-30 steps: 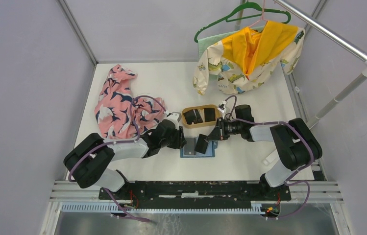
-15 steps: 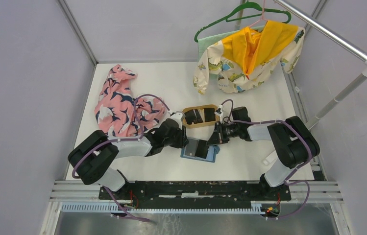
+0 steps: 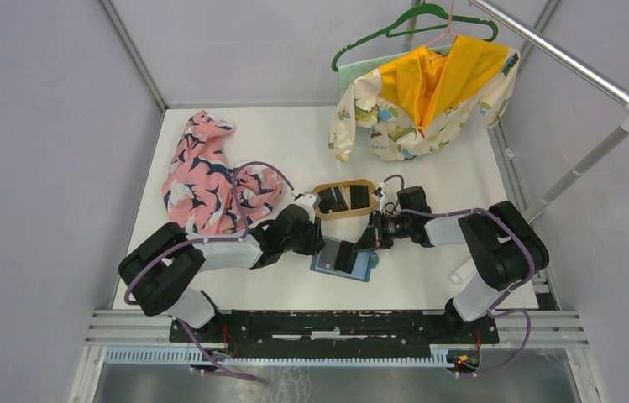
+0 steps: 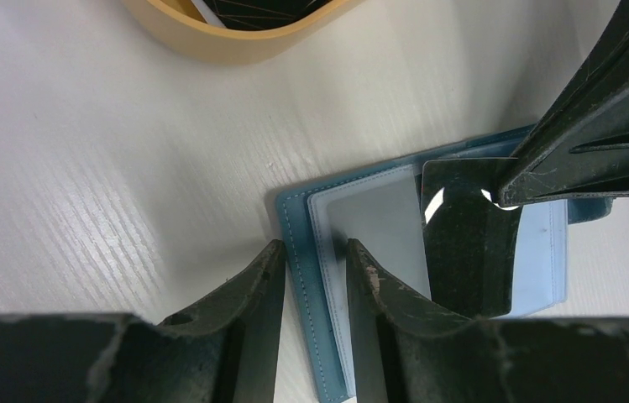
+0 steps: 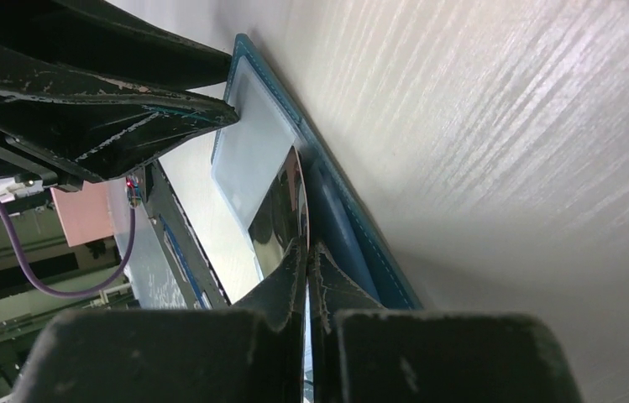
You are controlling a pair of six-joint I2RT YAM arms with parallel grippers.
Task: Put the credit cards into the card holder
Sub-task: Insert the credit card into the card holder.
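Held card: the glossy black rectangular credit card [image 4: 462,252] is pinched at one end by the right claw [image 5: 305,252], whose jaws are closed tight on it. It slants down, and its free end is on or just above the inner face of the holder.
Card holder: the teal-blue bifold card holder [image 3: 340,262] lies open and flat on the white table [image 3: 428,277], between the two claws and just in front of the tray.
Other cards: more dark credit cards [image 3: 333,200] lie in the tan oval wooden tray [image 4: 210,46], apart from the holder.
Left claw: the left claw [image 4: 311,269] is partly open and holds nothing. Its two tips straddle the holder's stitched left edge. I cannot tell whether they press on it or sit just above it.
How the card handles: it is probably light, stiff and slick, so it could slip or twist between the pads. It is best held near the trailing end, leaving the leading edge free for the pocket.
How the holder handles: it looks soft and light, and would likely skid on the table unless pinned at an edge.
Arm pose: both arms reach low over the table with elbows folded and wrists turned inward, facing each other across the holder. The right forearm lies almost level.
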